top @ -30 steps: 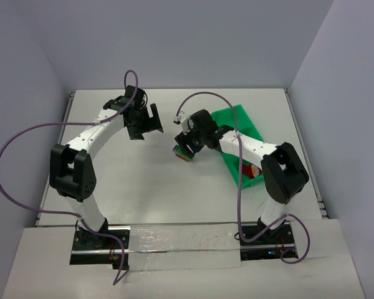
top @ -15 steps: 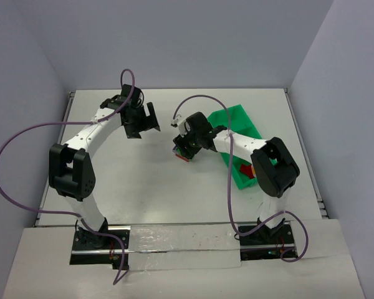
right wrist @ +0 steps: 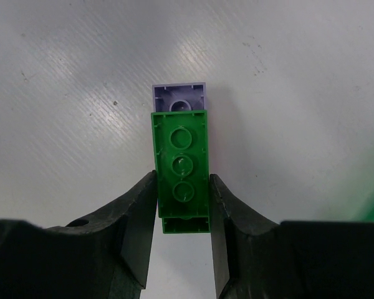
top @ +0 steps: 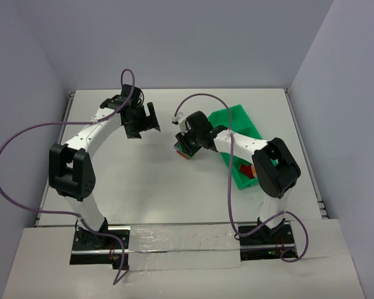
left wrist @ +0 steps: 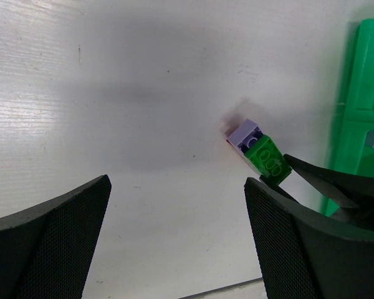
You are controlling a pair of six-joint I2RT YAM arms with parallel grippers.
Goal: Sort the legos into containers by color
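From above, the right gripper (top: 186,148) hides most of the bricks beneath it, its arm bent across the green tray (top: 235,117). The left gripper (top: 147,118) hangs well apart.

Left wrist view: the jaws stand wide. The purple brick (left wrist: 245,133) and green brick (left wrist: 267,159) lie beyond the right-hand finger.

Right wrist view: the jaws pinch the green brick's long sides, with the purple brick past their tips.

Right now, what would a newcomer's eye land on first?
The right claw pinching a green brick with a purple brick joined at its far end, on the table just left of the green tray. Next, the left claw, gaping wide over bare table, holding nothing.
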